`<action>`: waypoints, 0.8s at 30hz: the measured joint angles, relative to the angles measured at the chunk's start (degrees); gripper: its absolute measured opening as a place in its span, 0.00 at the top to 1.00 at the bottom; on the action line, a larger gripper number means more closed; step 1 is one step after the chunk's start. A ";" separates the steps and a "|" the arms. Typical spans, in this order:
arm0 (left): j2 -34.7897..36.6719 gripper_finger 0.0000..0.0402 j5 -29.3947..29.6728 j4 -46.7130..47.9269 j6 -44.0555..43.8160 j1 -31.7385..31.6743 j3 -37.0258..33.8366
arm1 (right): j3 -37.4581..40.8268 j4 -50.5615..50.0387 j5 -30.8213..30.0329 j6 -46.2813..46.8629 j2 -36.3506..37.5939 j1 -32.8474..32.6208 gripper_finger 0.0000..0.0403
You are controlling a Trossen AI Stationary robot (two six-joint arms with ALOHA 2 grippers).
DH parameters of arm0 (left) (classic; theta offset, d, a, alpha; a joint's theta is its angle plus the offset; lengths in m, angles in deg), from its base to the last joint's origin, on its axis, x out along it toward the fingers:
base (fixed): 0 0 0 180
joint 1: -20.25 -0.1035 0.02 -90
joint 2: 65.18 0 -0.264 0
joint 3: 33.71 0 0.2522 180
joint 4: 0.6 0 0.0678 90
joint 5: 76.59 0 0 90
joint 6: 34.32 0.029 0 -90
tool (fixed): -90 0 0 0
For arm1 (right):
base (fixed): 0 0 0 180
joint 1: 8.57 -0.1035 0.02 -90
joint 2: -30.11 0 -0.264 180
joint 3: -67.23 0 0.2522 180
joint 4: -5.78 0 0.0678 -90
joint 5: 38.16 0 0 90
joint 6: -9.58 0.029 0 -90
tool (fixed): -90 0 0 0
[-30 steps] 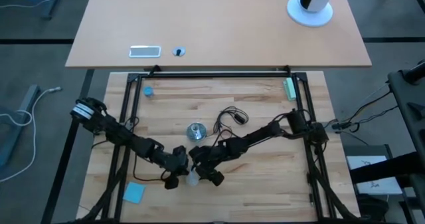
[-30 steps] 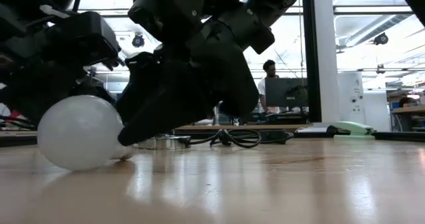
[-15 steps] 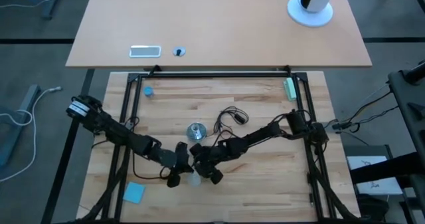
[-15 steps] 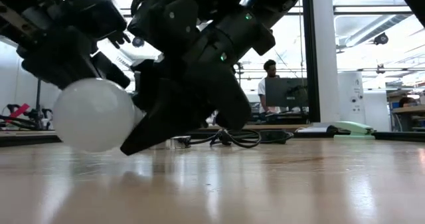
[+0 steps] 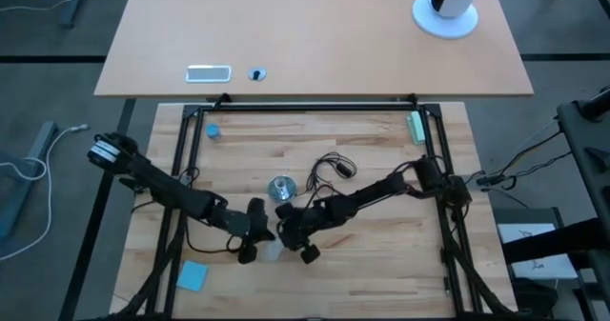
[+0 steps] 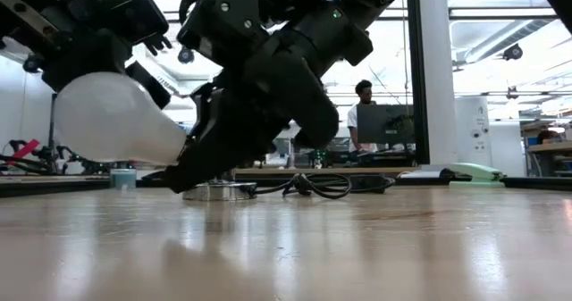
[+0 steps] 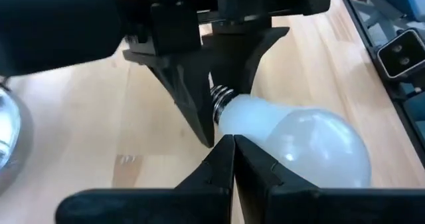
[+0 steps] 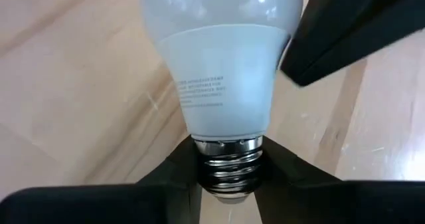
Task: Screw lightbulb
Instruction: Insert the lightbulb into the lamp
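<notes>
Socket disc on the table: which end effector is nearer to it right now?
Right. The right end effector, gripping the lightbulb by its base, sits just below the socket disc; the left end effector is slightly farther left.

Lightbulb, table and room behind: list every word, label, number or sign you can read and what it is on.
None can be read.
Lightbulb: a few lines of small grey print on its white collar, too small and blurred to read.
Paper sheet beside the table: dark marks, too small to read.
Monitor in the room behind: dark, no text visible.
</notes>
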 joint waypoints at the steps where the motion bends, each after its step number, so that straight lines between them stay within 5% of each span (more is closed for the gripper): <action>1: 0.80 1.00 0.39 0.68 -0.01 0.02 0.00 | 0.26 0.20 0.01 0.38 0.18 0.00 0.78; 12: 12.09 1.00 7.38 9.72 2.29 0.19 -0.26 | 6.24 9.69 0.41 5.98 1.11 -0.02 0.78; 24: 18.29 1.00 9.12 3.90 9.80 0.48 -0.42 | 23.70 48.29 -5.75 12.64 5.25 -0.04 0.78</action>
